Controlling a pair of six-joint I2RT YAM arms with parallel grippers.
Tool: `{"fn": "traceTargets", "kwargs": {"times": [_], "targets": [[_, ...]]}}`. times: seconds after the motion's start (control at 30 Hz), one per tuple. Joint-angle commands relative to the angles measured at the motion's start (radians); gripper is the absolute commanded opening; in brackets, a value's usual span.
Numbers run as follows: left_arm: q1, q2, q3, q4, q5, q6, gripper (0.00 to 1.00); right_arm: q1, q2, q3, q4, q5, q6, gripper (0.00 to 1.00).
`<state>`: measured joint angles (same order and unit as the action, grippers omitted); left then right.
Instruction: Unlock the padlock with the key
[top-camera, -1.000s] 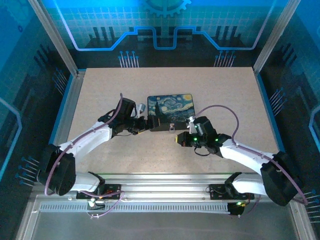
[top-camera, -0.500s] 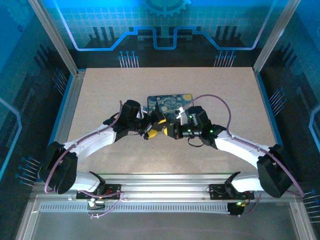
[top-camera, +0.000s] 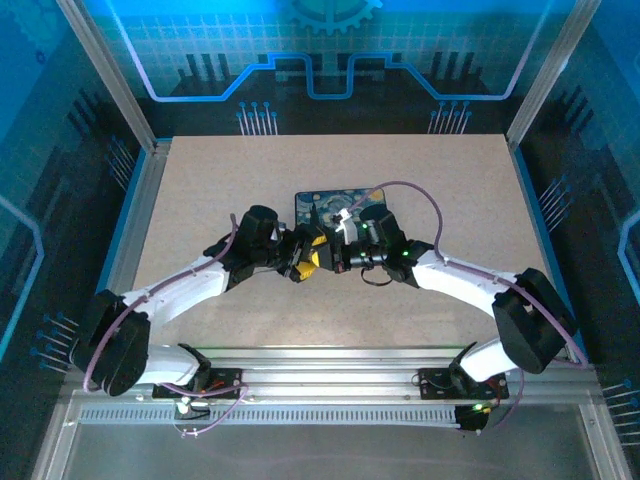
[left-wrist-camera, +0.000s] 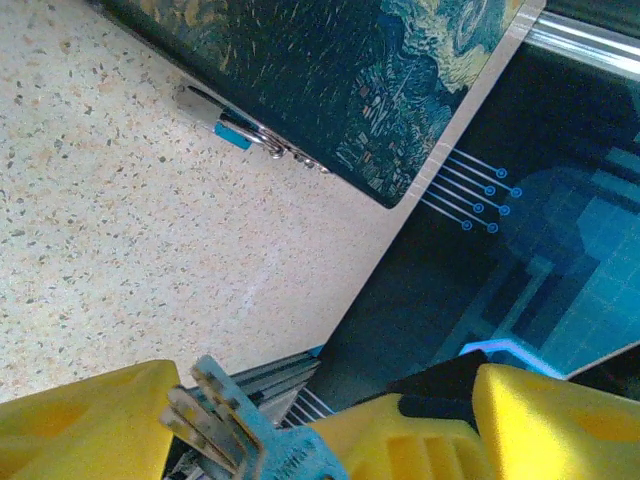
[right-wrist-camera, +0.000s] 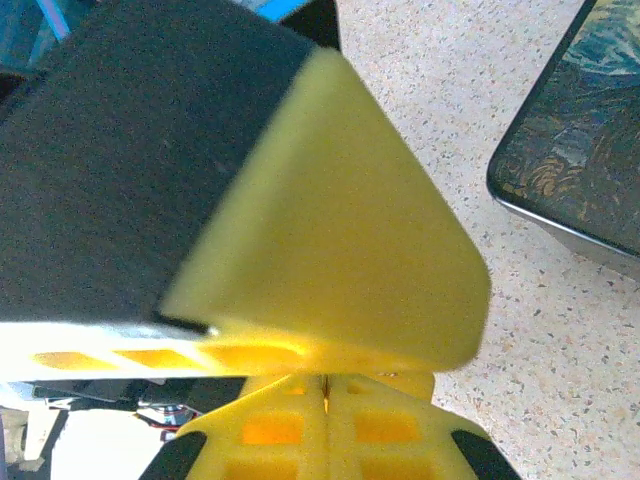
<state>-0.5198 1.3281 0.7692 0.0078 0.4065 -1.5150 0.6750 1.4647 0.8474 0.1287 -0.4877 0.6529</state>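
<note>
My two grippers meet just in front of the painted box (top-camera: 322, 202). My right gripper (top-camera: 340, 254) is shut, and the key (left-wrist-camera: 228, 418), a bunch of thin silvery blades, sticks out of its yellow fingers (left-wrist-camera: 400, 440). My left gripper (top-camera: 305, 258) is open, its jaws wide on either side of the blades. One left finger (left-wrist-camera: 80, 425) is close beside them and the other (left-wrist-camera: 560, 420) stands well apart. The padlock (left-wrist-camera: 235, 127), small and silvery with a blue patch, sits at the box's (left-wrist-camera: 330, 70) front edge. From the right wrist, a left finger (right-wrist-camera: 330, 230) hides the blades above my right gripper (right-wrist-camera: 325, 388).
The box (right-wrist-camera: 590, 150) lies at the table's (top-camera: 200, 190) middle, just behind both grippers. Bare speckled tabletop spreads to the left, right and front. A metal rail (top-camera: 330, 365) runs along the near edge, and blue walls enclose the sides.
The right arm has swung left and the left gripper has shifted right, so both now meet in front of the box. The left jaws have narrowed a little around the key.
</note>
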Motion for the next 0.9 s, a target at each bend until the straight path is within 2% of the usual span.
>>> {"fn": "traceTargets", "kwargs": {"times": [0.0, 0.3, 0.87], "targets": [[0.01, -0.041, -0.007, -0.041, -0.036, 0.019, 0.73, 0.014, -0.003, 0.026, 0.022, -0.028, -0.016, 0.06], [0.018, -0.05, 0.004, -0.092, -0.05, 0.07, 0.66, 0.017, -0.023, 0.027, 0.014, -0.025, -0.015, 0.06], [0.033, -0.064, -0.022, -0.052, -0.053, 0.05, 0.53, 0.027, -0.032, 0.058, 0.0, -0.035, -0.024, 0.06]]}}
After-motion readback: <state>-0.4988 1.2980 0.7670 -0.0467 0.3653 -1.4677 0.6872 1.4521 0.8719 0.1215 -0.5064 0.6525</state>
